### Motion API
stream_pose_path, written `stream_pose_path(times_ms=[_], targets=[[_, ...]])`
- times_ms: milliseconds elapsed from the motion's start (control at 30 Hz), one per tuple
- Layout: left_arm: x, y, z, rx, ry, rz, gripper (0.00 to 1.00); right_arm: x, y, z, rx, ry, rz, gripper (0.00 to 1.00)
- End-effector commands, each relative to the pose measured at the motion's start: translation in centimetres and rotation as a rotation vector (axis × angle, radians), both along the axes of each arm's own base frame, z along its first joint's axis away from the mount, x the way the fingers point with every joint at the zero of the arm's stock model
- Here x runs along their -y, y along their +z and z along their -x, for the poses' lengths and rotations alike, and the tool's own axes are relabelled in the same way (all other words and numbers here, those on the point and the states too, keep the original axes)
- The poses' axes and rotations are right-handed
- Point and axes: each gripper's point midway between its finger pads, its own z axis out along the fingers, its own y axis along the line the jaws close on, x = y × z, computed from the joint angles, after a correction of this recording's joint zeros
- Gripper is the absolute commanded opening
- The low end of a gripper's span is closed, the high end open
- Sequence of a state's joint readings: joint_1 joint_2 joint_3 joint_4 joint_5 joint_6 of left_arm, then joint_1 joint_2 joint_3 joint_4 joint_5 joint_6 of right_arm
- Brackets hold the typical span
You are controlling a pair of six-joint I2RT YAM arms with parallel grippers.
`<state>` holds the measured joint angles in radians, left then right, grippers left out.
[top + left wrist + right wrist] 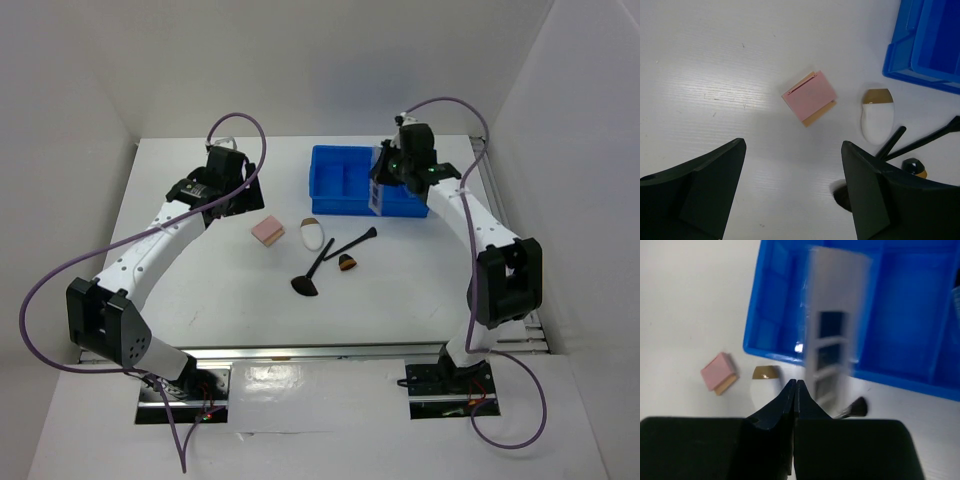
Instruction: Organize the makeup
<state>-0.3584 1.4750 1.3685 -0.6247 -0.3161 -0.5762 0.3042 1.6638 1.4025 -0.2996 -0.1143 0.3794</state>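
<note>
The pale palette with black rectangles (378, 188) is held on end at the front wall of the blue bin (335, 207); in the right wrist view the palette (832, 335) is blurred, just right of my right gripper (796, 382), whose jaws are pressed together on the palette's edge. The pink sponge (267, 230), the white egg-shaped piece (313, 236), two thin black brushes (312, 270) and the stubby orange-brown brush (347, 262) lie on the table. My left gripper (792, 190) is open and empty, hovering near the pink sponge (809, 97).
The blue divided bin (767, 347) sits at the back centre, its right compartment showing an item. White walls enclose the table on three sides. The egg-shaped piece (877, 120) and the brush handles (920, 142) lie right of the left gripper.
</note>
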Motion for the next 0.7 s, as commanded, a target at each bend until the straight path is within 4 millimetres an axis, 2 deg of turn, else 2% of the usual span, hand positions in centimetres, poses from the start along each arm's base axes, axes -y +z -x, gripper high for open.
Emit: stream_pose_path(times_ms=[0,33,133,167,267,400,433,467,500,533,567,600,633,667], targets=[[0.0,2.4,-0.4,0.071,-0.006,0.013,0.91,2.1,4.1,-2.0,0.083,0.01,0.006,0.0],[0.0,2.4,-0.4,0.071,-0.006,0.013,0.91,2.6,3.6,-2.5,0.066,0.018,0.005,0.0],[0.1,2.8,-0.5,0.079,-0.006,0.016,0.91,4.8,4.5,-4.4,0.092,-0.015,0.0,0.0],[0.1,2.8,-0.5,0.079,-0.006,0.016,0.91,5.2,3.6,-5.0,0.071,-0.013,0.007,0.0],[0.1,2.5,-0.6,0.071,-0.006,0.013,0.91,7.0,3.7,-6.9,0.074,-0.036,0.005,0.0],[-0.1,2.7,-0.6,0.073,-0.004,-0.001,0.91,7.6,3.3,-7.2,0.044,-0.027,0.004,0.0],[-0.1,2.7,-0.6,0.073,-0.004,-0.001,0.91,7.8,1.9,-6.7,0.008,-0.037,0.014,0.0],[-0.1,2.4,-0.7,0.064,-0.004,-0.004,0.91,8.9,2.1,-6.6,0.016,-0.079,0.024,0.0],[-0.1,2.4,-0.7,0.064,-0.004,-0.004,0.91,8.9,1.7,-6.1,0.008,-0.084,0.017,0.0],[0.0,2.5,-0.8,0.073,-0.004,-0.001,0.91,10.3,1.4,-5.9,0.0,-0.123,0.002,0.05],[0.2,2.2,-0.9,0.062,-0.011,0.002,0.91,10.8,0.1,-5.4,-0.022,-0.139,-0.003,0.35],[0.2,2.1,-0.9,0.062,-0.011,0.002,0.91,11.7,0.2,-5.0,-0.02,-0.163,0.005,0.48],[0.2,2.1,-0.9,0.062,-0.011,0.002,0.91,11.9,-0.3,-4.9,-0.033,-0.181,0.006,0.56],[0.3,2.2,-1.2,0.062,-0.011,0.002,0.91,13.1,-1.0,-4.5,-0.057,-0.233,0.018,0.71]])
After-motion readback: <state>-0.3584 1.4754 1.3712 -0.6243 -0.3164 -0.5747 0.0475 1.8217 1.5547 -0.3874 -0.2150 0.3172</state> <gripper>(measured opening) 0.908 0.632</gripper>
